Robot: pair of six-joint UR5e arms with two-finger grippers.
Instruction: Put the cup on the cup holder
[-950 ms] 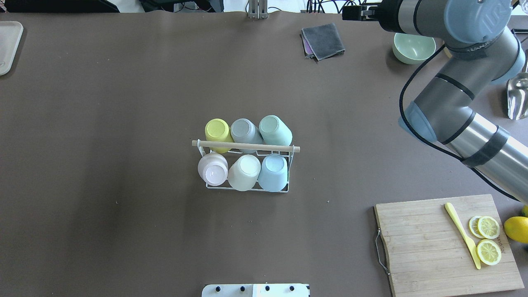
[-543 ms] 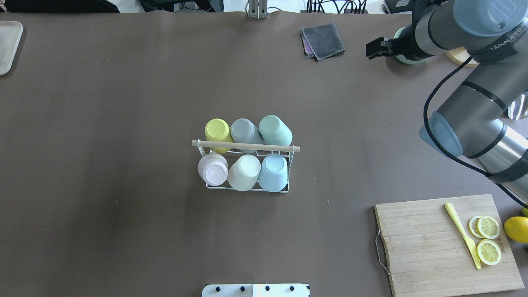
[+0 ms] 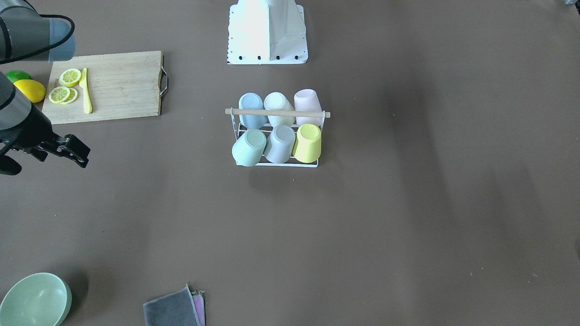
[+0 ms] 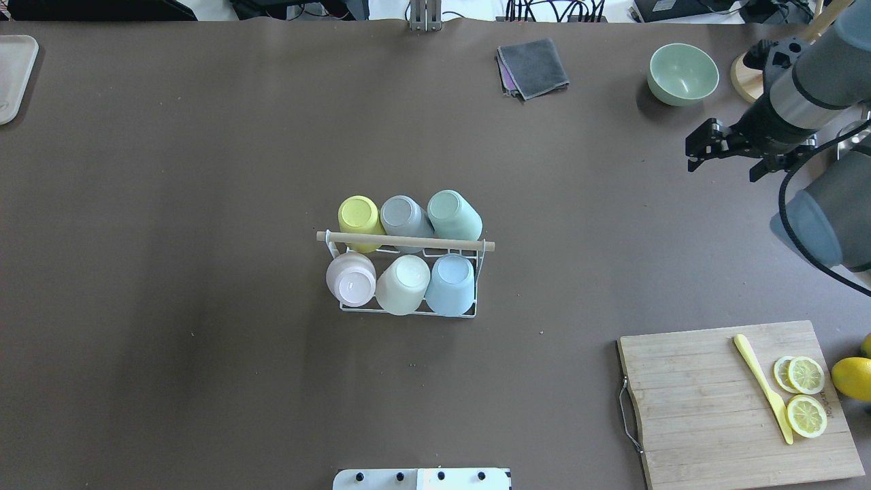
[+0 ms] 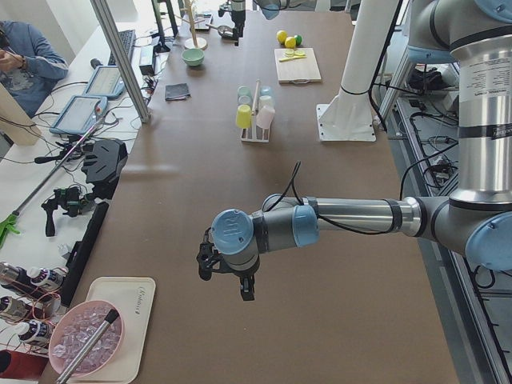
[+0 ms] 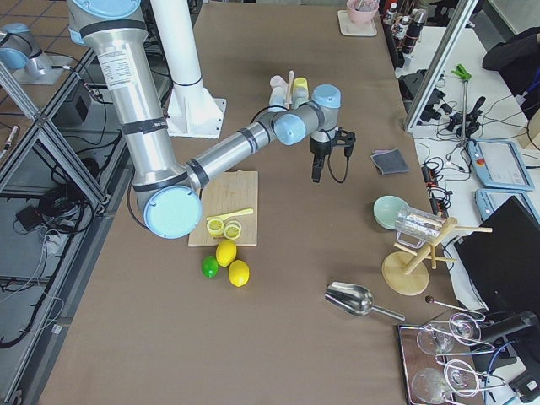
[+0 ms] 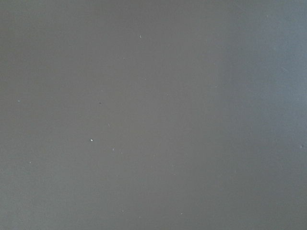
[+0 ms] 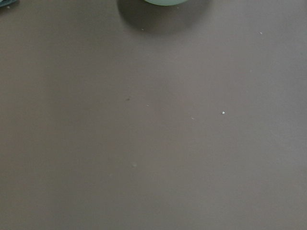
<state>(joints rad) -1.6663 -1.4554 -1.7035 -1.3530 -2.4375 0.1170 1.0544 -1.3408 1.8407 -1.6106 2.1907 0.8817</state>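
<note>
Cup holder (image 4: 405, 241) sits mid-table, white wire rack w/ wooden rod across the top; all six spots filled, cups mouth-down, bases up. On my overhead feed the far row reads yellow cup (image 4: 359, 214), grey cup (image 4: 403, 214), green cup (image 4: 450, 211); the near row reads pink cup (image 4: 350, 279), cream cup (image 4: 405, 282), blue cup (image 4: 451, 282); neighbours in each row are touching or just beside each other.

Right gripper (image 4: 693, 153) hangs above bare table well apart from the rack, off to the robot's right, between the green bowl (image 4: 682, 71) and the cutting board (image 4: 701, 395); jaws look parted w/ nothing between them; its wrist cam gives me only brown table plus the bowl's edge at the top.

Left gripper (image 5: 226, 282) shows only in the left side cam, low over the table far from the rack; can't tell if its jaws are parted or closed; its wrist cam is just tabletop.

Grey cloth (image 4: 533, 67) lies at the far edge; yellow knife (image 4: 762, 388) and lemon slices (image 4: 806, 395) on the board; whole lemon (image 4: 852, 378) just beside it.
</note>
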